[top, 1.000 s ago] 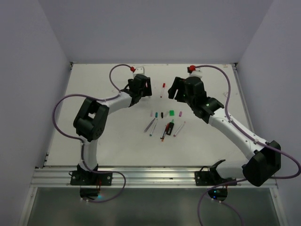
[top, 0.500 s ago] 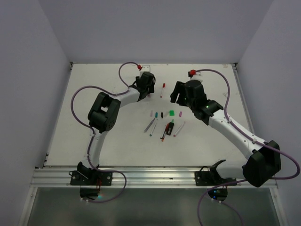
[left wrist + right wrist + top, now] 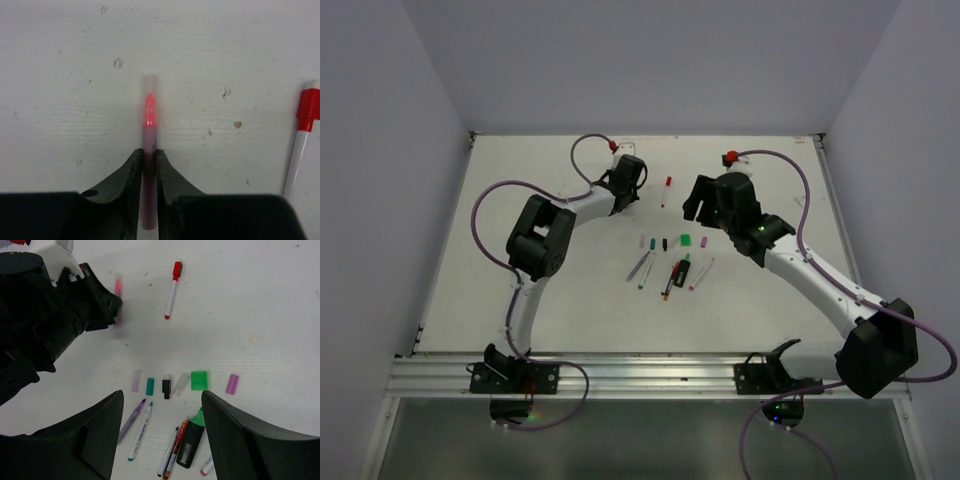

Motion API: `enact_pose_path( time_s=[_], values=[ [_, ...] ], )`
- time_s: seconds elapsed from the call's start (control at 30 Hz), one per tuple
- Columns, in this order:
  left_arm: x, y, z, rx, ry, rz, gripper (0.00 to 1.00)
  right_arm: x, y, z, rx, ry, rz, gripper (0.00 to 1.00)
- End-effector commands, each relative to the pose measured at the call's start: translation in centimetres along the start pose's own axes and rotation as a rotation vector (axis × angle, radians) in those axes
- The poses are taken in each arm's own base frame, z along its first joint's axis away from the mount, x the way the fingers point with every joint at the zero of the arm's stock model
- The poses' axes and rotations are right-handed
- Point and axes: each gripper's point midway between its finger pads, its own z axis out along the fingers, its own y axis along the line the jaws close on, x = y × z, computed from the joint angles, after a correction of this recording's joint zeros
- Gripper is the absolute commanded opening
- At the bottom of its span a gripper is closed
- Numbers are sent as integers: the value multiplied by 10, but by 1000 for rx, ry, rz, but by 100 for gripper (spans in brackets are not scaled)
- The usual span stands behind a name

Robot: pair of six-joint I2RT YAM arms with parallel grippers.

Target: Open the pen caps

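In the left wrist view my left gripper [image 3: 149, 153] is shut on a pink pen [image 3: 149, 115]. Its clear cap still covers the red tip, and both jaws press its barrel. Beside it lies a white pen with a red cap [image 3: 308, 107]. From above, the left gripper [image 3: 627, 186] is at the back of the table. My right gripper [image 3: 161, 395] hangs open over a row of loose pen caps: pale pink [image 3: 136, 380], teal [image 3: 150, 386], black [image 3: 166, 386], clear [image 3: 181, 382], green [image 3: 199, 380], magenta [image 3: 232, 383]. Uncapped pens [image 3: 141, 431] and a green-and-black highlighter [image 3: 191, 441] lie below them.
The red-capped pen [image 3: 666, 190] lies between the two grippers at the back. The caps and uncapped pens [image 3: 670, 272] cluster mid-table. The right gripper [image 3: 704, 203] sits just behind them. White walls close in the table on three sides.
The left arm came down at the back of the table, and its jaws closed from wide open onto the pink pen. The right arm has barely moved.
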Motion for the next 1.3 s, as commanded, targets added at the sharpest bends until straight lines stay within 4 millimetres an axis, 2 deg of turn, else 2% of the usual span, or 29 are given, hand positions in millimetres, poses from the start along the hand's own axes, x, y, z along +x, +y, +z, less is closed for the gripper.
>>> enact_pose_path(
  time_s=[0.0, 0.03, 0.07, 0.1, 0.17, 0.2, 0.27, 0.3, 0.33, 0.37, 0.4, 0.43, 0.47, 0.5, 0.53, 0.57, 0.6, 0.63, 0.67, 0.7, 0.73, 0.77, 0.8, 0.83, 0.87, 0.93, 0.97, 1.03, 1.27],
  values=[
    [28, 23, -12, -40, 98, 34, 15, -9, 9, -2, -44, -28, 35, 68],
    [24, 24, -16, -36, 90, 34, 4, -9, 10, -1, -50, -28, 36, 68],
    [22, 26, -19, -37, 89, 35, 0, -9, 12, 0, -56, -24, 35, 68],
    [27, 29, -22, -42, 98, 41, 0, -8, 13, 1, -61, -17, 36, 68],
    [15, 30, -34, -28, 74, 42, 0, -7, 19, 3, -85, -9, 38, 67],
    [20, 34, -39, -29, 81, 51, 0, -7, 21, 5, -91, -7, 40, 67],
    [-1, 31, -57, 9, 30, 48, 0, -7, 28, 9, -117, 1, 50, 67],
    [7, 36, -63, 13, 42, 61, 0, -7, 31, 11, -126, 5, 56, 67],
    [-12, 34, -78, 41, -10, 55, 0, -11, 36, 14, -141, -1, 66, 67],
    [-3, 35, -85, 68, 9, 64, 0, -11, 41, 16, -156, 4, 69, 67],
    [-6, 33, -92, 94, 0, 67, 0, -13, 46, 17, -173, 6, 84, 66],
    [-21, 29, -108, 135, -38, 64, 0, -18, 52, 18, -193, -1, 97, 66],
    [-9, 27, -115, 184, -11, 77, 0, -14, 58, 23, -212, 21, 104, 66],
    [-21, 23, -133, 231, -45, 75, 0, -15, 63, 25, -224, 25, 125, 66],
    [-23, 20, -141, 268, -58, 78, 0, -20, 70, 27, -242, 19, 139, 66],
    [-8, 18, -148, 316, -26, 92, 0, -15, 74, 33, -255, 41, 148, 65],
    [-14, 17, -165, 349, -48, 88, 0, -15, 80, 36, -263, 49, 171, 65],
    [-21, 12, -172, 390, -89, 82, 0, -21, 86, 38, -277, 37, 188, 65],
    [-7, 11, -179, 435, -65, 92, 0, -11, 96, 43, -311, 82, 194, 65],
    [-12, 8, -194, 477, -91, 94, 0, -12, 104, 44, -329, 91, 224, 64],
    [-1, 5, -201, 520, -71, 105, 0, -13, 110, 47, -345, 94, 238, 64],
    [-4, 4, -214, 546, -89, 106, 0, -4, 116, 51, -360, 123, 259, 64],
    [-2, 1, -221, 569, -90, 110, 0, -5, 123, 52, -377, 123, 269, 63],
    [7, 0, -227, 598, -74, 116, 0, -6, 129, 55, -394, 118, 280, 63],
    [3, -2, -240, 622, -97, 117, 0, 2, 132, 59, -394, 139, 295, 63],
    [10, -3, -251, 659, -97, 114, 0, 4, 140, 63, -413, 148, 308, 62],
    [6, -3, -260, 673, -122, 102, 0, 3, 146, 62, -427, 154, 319, 61],
    [10, -1, -265, 682, -127, 96, 0, 9, 152, 65, -436, 171, 322, 61],
    [7, 1, -278, 705, -152, 84, 0, 29, 168, 61, -478, 225, 335, 58]
  ],
)
